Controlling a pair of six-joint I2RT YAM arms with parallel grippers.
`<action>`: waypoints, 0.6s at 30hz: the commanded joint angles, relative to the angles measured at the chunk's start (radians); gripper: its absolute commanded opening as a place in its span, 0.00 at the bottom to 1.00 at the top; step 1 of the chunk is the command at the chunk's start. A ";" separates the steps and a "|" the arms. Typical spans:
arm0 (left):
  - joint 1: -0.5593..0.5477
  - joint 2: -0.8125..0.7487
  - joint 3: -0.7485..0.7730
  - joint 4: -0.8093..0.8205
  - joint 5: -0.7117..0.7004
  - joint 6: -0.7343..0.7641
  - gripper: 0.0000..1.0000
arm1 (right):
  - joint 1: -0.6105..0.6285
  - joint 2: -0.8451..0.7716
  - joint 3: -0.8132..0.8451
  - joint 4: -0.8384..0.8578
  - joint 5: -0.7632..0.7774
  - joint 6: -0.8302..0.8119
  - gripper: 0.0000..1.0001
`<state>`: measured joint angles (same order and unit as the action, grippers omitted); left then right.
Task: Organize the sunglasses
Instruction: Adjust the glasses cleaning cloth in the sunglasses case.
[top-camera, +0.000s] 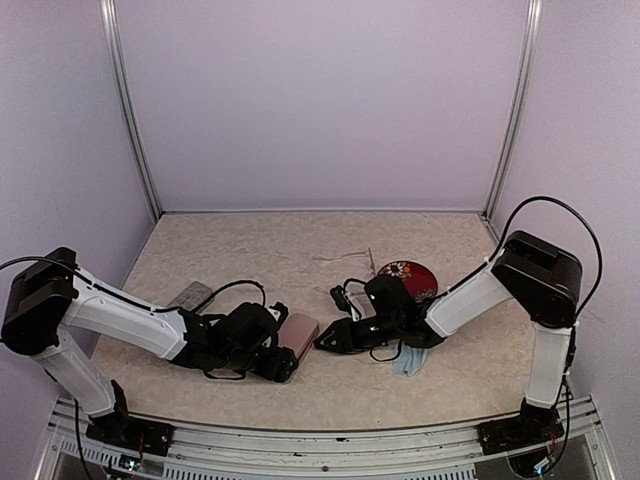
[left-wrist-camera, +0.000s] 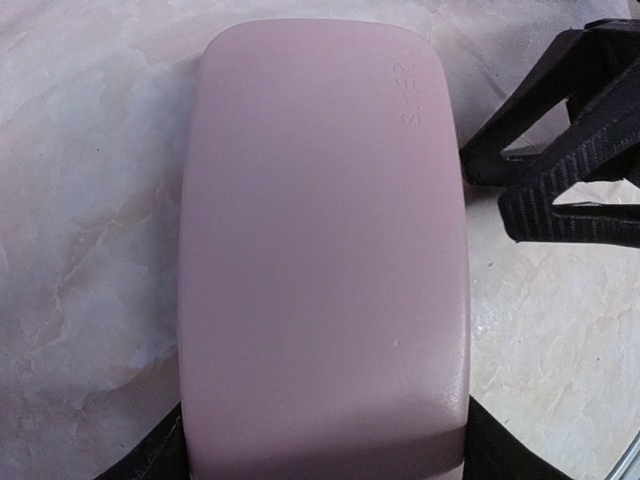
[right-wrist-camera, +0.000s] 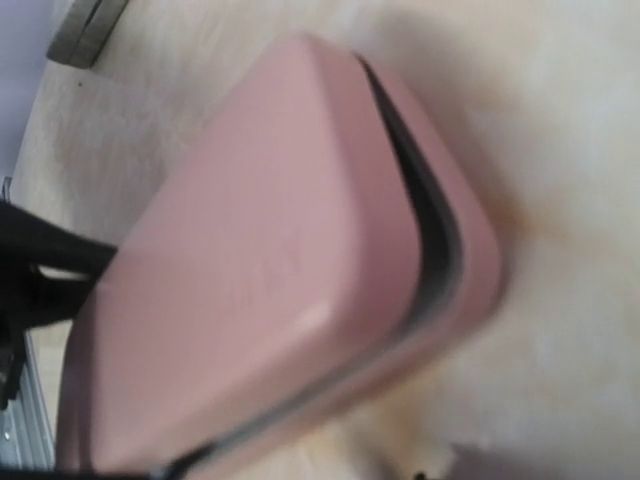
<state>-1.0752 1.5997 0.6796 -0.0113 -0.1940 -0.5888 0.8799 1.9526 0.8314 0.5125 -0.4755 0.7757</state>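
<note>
One pair of sunglasses (top-camera: 352, 258), thin and pale, lies on the table behind both grippers, with nothing touching it. A pink case (top-camera: 300, 335) rests near the table's middle. My left gripper (top-camera: 280, 350) is shut on its near end, and black fingers (left-wrist-camera: 495, 450) press both sides of the pink case (left-wrist-camera: 320, 250). In the right wrist view the pink case (right-wrist-camera: 270, 270) has its lid slightly ajar, showing a dark slit. My right gripper (top-camera: 325, 340) hovers just right of the case. Its fingers (left-wrist-camera: 560, 185) stand apart with nothing between them.
A grey case (top-camera: 190, 297) lies at the left behind my left arm. A round red flowered object (top-camera: 410, 276) sits behind my right arm. A light-blue cloth (top-camera: 408, 362) lies under that arm. White walls enclose the table on three sides.
</note>
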 joint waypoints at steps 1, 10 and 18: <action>0.015 -0.021 -0.021 0.028 0.050 -0.008 0.59 | 0.021 0.075 0.050 -0.046 0.027 0.010 0.40; 0.060 -0.072 -0.091 0.148 0.180 -0.040 0.45 | 0.049 0.134 0.096 -0.082 0.063 0.030 0.34; 0.138 -0.161 -0.195 0.287 0.321 -0.068 0.42 | 0.058 0.127 0.087 -0.091 0.112 0.044 0.31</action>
<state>-0.9638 1.4796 0.5159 0.1631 0.0223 -0.6365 0.9222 2.0377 0.9333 0.5224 -0.4206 0.8059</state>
